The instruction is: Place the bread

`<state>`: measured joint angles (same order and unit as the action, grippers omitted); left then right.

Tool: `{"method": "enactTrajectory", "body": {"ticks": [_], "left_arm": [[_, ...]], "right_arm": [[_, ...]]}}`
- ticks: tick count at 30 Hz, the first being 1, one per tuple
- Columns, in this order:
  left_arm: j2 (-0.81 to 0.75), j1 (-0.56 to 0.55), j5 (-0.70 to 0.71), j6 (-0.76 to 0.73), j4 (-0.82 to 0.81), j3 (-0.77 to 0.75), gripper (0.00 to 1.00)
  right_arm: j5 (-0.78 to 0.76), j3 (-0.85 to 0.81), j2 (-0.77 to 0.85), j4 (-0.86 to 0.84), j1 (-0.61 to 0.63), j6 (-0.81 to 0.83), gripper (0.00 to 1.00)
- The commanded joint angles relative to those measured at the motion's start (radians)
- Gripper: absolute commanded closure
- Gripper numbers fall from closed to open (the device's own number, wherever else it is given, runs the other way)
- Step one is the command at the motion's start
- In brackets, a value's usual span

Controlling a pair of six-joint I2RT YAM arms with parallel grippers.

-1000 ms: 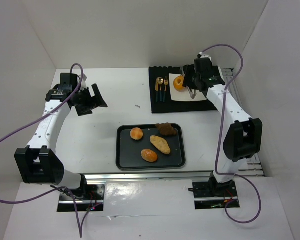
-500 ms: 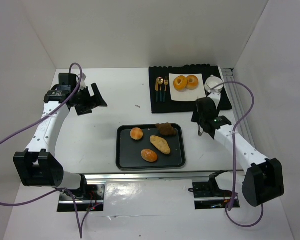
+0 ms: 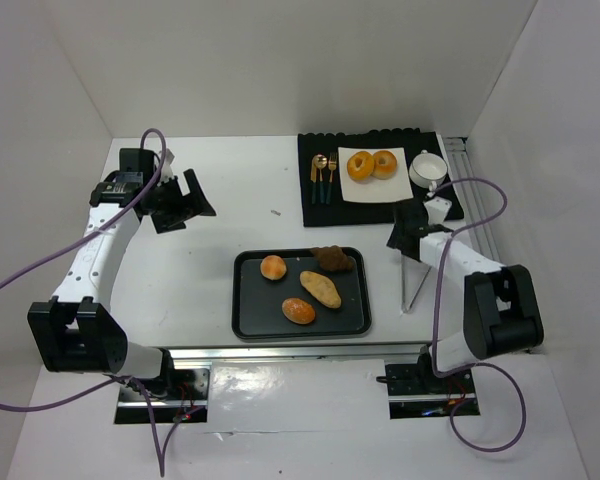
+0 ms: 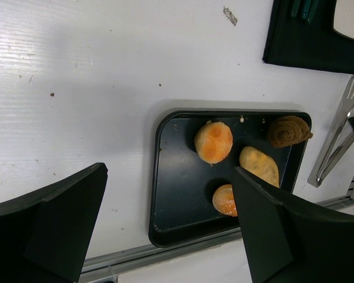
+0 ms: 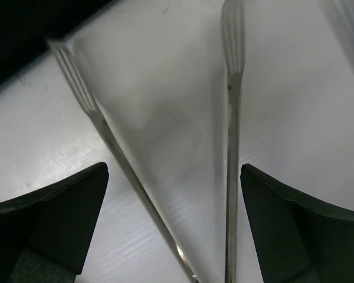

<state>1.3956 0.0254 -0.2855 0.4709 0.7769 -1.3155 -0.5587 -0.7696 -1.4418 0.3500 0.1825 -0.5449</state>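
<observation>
The right fingers (image 5: 53, 218) stand spread wide and pinch nothing. Between them, on the white worktop (image 3: 230, 180), lie the metal tongs (image 5: 230, 147), their two arms fanning away from the wrist camera, and neither arm touches a finger as far as that view shows. In the top view the tongs run from this arm toward the near edge, just right of the black tray (image 3: 248, 320), which holds three tan rolls and a dark pastry.

The bread (image 3: 353, 168) lies well beyond the right fingers, toward the far wall. It is two glossy golden rings touching side by side on a white plate (image 3: 375, 192) on the black mat (image 3: 320, 212). The larger ring is on the left and the smaller ring (image 3: 391, 165) on the right, with a white cup (image 3: 427, 168) just beside the plate. No fingers are near them, so the placing looks finished.

The rings are probably light, with a soft crumb under a smooth and perhaps slippery crust, so a hard squeeze could dent them. A better hold would be a gentle one across the band, with one tip through the hole and the other on the outer edge.

The left fingers (image 4: 59, 224) are also spread and empty. They hover above the worktop left of the tray, far from the bread.
</observation>
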Motion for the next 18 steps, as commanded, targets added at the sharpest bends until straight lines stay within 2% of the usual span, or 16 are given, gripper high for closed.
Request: {"method": "enactTrajectory", "body": {"ticks": [1, 4, 8, 18], "left_arm": [[-0.003, 0.005, -0.011, -0.017, -0.024, -0.011, 0.00], [-0.003, 0.005, -0.011, -0.017, -0.024, -0.020, 0.00], [-0.003, 0.005, -0.020, -0.017, -0.024, -0.021, 0.00], [0.016, 0.005, -0.038, -0.017, -0.024, -0.030, 0.00]], "right_arm": [[-0.162, -0.224, -0.018, 0.139, -0.032, -0.111, 0.00], [-0.162, -0.327, -0.031, 0.268, -0.060, -0.098, 0.00], [-0.060, -0.392, -0.003, 0.294, -0.101, -0.044, 0.00], [0.075, -0.255, 0.149, 0.150, -0.172, 0.002, 0.00]]}}
